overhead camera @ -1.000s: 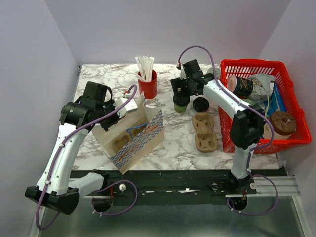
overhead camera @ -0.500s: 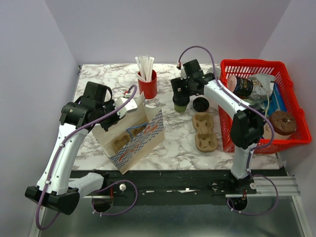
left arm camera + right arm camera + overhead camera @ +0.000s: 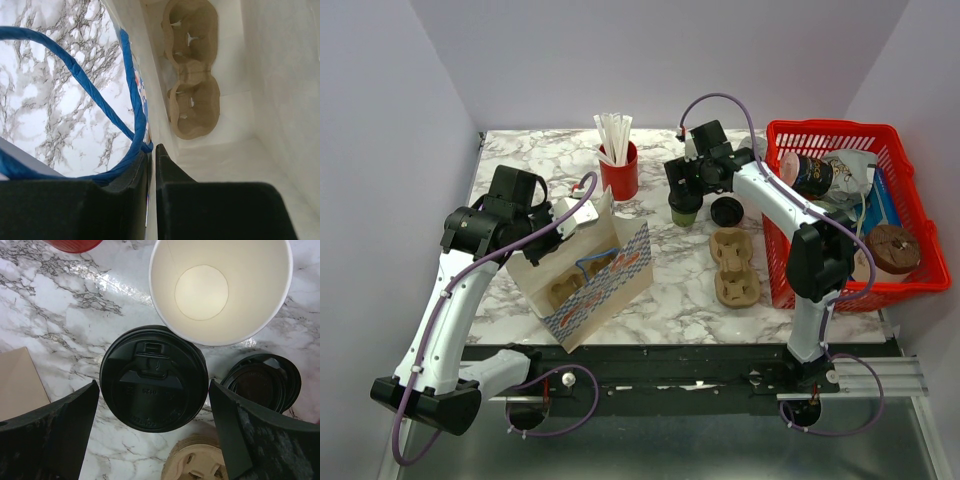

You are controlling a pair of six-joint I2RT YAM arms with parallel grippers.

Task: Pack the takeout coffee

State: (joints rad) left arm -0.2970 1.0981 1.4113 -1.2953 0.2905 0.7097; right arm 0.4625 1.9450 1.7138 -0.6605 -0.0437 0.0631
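Note:
The takeout coffee cup (image 3: pixel 684 213), green-banded with a black lid (image 3: pixel 154 378), stands upright on the marble table. My right gripper (image 3: pixel 154 386) is open, one finger on either side of the lid, touching nothing; in the top view it (image 3: pixel 692 190) hangs just above the cup. My left gripper (image 3: pixel 152 152) is shut on the top edge of a white paper bag (image 3: pixel 590 270) with blue handles (image 3: pixel 100 95) and holds the bag open. A brown pulp tray (image 3: pixel 192 95) lies inside the bag.
An empty open paper cup (image 3: pixel 220 290) stands just behind the lidded one. Spare black lids (image 3: pixel 260 382) lie to its right. A second pulp tray (image 3: pixel 734 265) lies in front. A red cup of straws (image 3: pixel 618 170) and a red basket (image 3: pixel 840 135) stand nearby.
My right gripper has stayed still over the lidded cup. The left arm and the bag have not moved.

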